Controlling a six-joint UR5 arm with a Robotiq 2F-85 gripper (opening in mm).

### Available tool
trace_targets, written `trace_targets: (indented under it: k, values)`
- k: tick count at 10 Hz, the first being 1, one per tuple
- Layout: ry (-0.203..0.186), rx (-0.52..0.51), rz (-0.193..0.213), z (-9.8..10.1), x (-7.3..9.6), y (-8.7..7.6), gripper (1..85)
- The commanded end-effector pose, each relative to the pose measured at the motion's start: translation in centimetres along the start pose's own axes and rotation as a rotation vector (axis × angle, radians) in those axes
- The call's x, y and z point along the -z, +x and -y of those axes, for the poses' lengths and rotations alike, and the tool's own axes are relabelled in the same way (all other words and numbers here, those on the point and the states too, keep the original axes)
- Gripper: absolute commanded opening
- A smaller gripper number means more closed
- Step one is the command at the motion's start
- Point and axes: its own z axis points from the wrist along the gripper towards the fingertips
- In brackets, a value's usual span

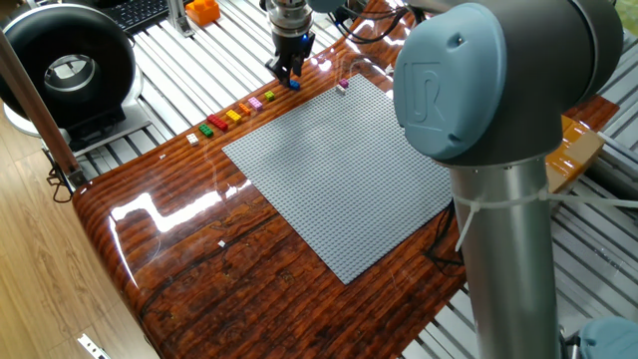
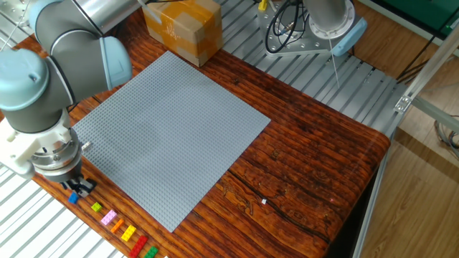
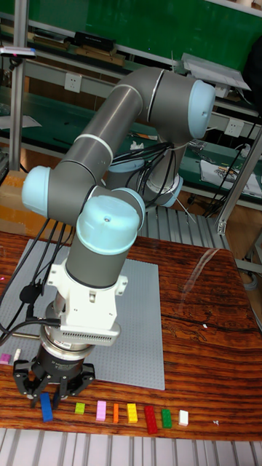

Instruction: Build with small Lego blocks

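Note:
The small Lego blocks lie in a row on the wooden table beside the grey baseplate (image 1: 339, 170) (image 2: 165, 129) (image 3: 138, 320). The blue block (image 1: 294, 84) (image 2: 73, 197) (image 3: 47, 406) is at one end. After it come a green one (image 3: 80, 408), a pink one (image 2: 109, 217), then orange, yellow (image 2: 128, 233), red (image 3: 150, 419), green and white (image 3: 183, 417) ones. My gripper (image 1: 286, 72) (image 2: 77, 187) (image 3: 49, 389) hangs low right over the blue block, open, holding nothing. A tiny pink piece (image 1: 342, 85) (image 3: 6, 358) sits at the baseplate's edge.
A cardboard box (image 2: 181, 25) stands at the baseplate's far corner. A black round device (image 1: 65, 65) and an orange object (image 1: 202, 10) sit off the table. My own arm's base (image 2: 315, 29) lies beyond. A white speck (image 2: 264, 201) lies on the wood.

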Motion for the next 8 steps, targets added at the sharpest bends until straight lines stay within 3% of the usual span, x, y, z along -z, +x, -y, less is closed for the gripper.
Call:
trace_targets:
  k: [1, 8]
  values:
    - [-0.014, 0.016, 0.006, -0.19, -0.09, -0.08, 36.3]
    - [-0.053, 0.060, 0.004, -0.67, -0.20, 0.27, 33.3]
